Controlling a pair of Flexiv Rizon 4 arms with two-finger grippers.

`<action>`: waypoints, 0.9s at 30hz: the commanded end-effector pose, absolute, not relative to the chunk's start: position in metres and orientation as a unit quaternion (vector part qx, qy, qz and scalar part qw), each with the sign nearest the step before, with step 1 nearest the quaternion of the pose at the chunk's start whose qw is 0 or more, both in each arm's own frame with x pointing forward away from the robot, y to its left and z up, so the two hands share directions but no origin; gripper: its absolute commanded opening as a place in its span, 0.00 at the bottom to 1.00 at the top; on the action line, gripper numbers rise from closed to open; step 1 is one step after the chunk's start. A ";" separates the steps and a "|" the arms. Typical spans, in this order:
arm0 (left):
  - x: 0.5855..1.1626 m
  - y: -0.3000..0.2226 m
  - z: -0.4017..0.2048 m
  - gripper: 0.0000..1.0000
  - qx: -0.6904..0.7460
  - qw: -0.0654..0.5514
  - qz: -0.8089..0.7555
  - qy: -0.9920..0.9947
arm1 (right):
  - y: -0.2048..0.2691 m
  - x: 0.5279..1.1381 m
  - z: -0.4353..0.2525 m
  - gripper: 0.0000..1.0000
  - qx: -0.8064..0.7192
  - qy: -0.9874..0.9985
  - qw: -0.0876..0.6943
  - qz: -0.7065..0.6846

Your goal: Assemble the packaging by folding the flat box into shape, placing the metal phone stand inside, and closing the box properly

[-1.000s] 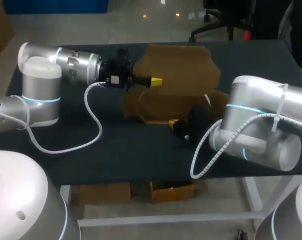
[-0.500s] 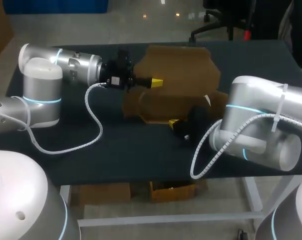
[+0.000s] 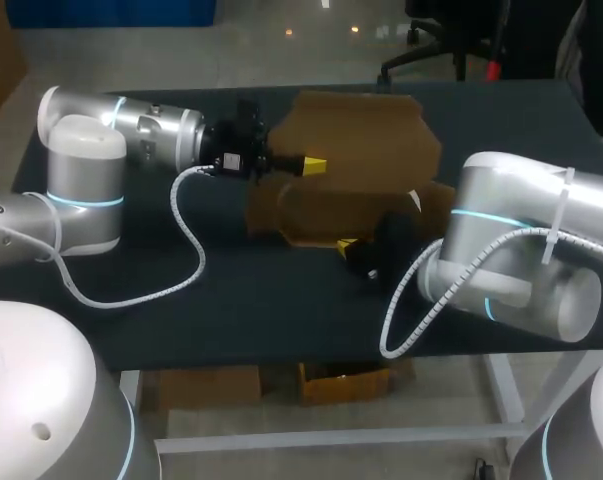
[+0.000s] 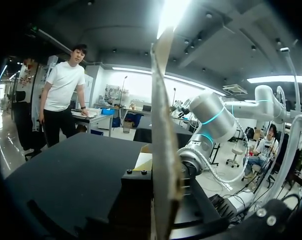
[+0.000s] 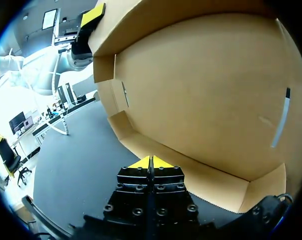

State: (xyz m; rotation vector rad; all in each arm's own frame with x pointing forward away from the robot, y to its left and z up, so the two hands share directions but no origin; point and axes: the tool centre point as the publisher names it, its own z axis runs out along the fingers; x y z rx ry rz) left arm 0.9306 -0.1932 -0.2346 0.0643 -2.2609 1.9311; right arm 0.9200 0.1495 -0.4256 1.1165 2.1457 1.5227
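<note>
From my seat the black table [image 3: 231, 290] fills the head view. My left arm [image 3: 111, 125] comes in from 9 o'clock and my right arm [image 3: 511, 250] from 4 o'clock. The half-folded cardboard box [image 3: 326, 210] sits near the table's middle, open side up, with its lid panel [image 3: 366, 130] raised at the box's 12 o'clock.

The left gripper [image 3: 306, 162] is at the box's 10 o'clock. In its wrist view the panel runs edge-on straight between the fingers, which are clenched on it from both sides.

The right gripper [image 5: 151, 163] is at the box's 5 o'clock, just outside the near wall. Its yellow tips are pressed together with nothing visible between them, and the box's hollow opens right ahead of them.
</note>
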 end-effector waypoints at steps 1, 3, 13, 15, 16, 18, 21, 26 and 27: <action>0.931 -0.195 -0.238 0.00 0.022 0.085 0.647 -0.757 | 0.152 0.920 -0.427 0.00 0.388 0.742 0.145 0.528; 0.931 -0.195 -0.238 0.00 0.022 0.085 0.647 -0.758 | 0.152 0.920 -0.427 0.00 0.388 0.742 0.145 0.528; 0.930 -0.195 -0.238 0.00 0.022 0.083 0.645 -0.760 | 0.152 0.920 -0.427 0.00 0.388 0.742 0.145 0.528; 0.930 -0.195 -0.238 0.00 0.022 0.083 0.645 -0.760 | 0.152 0.920 -0.427 0.00 0.388 0.742 0.145 0.528; 0.930 -0.195 -0.238 0.00 0.022 0.083 0.645 -0.760 | 0.152 0.920 -0.427 0.00 0.388 0.742 0.145 0.528; 0.930 -0.195 -0.238 0.00 0.022 0.083 0.645 -0.760 | 0.152 0.920 -0.427 0.00 0.388 0.742 0.145 0.528; 0.930 -0.195 -0.238 0.00 0.022 0.083 0.645 -0.760 | 0.152 0.920 -0.427 0.00 0.388 0.742 0.145 0.528; 0.930 -0.195 -0.238 0.00 0.022 0.083 0.645 -0.760 | 0.151 0.912 -0.422 0.00 0.386 0.741 0.147 0.530; 0.930 -0.195 -0.238 0.00 0.022 0.083 0.645 -0.760 | 0.150 0.909 -0.421 0.00 0.386 0.740 0.149 0.530</action>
